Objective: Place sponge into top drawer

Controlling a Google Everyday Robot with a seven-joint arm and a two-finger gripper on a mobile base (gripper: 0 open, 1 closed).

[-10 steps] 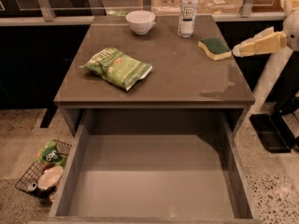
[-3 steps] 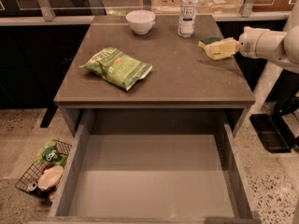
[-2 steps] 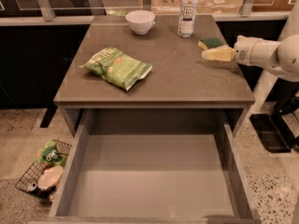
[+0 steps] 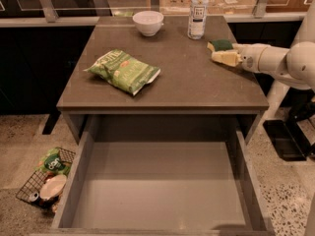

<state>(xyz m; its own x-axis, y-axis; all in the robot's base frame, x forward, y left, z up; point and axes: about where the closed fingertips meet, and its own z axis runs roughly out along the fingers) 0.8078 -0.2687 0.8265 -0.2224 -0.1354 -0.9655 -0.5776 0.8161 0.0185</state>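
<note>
The sponge [image 4: 219, 45], with a dark green top, lies on the tabletop near its right edge, just right of the water bottle. My gripper [image 4: 225, 58] reaches in from the right on the white arm [image 4: 275, 60]. Its pale tip lies against the near side of the sponge and hides the sponge's yellow body. The top drawer [image 4: 83, 181] is pulled fully out below the table's front edge, wide, grey and with nothing in it.
A green snack bag [image 4: 123, 71] lies at the table's left-centre. A white bowl [image 4: 148, 22] and a water bottle [image 4: 198, 11] stand at the back. A wire basket with trash [image 4: 47, 181] sits on the floor left of the drawer. The robot's base [image 4: 288, 136] is to the right.
My gripper has moved left from beyond the table's right edge and come down onto the sponge. The sponge, the bag and the drawer have not moved.
</note>
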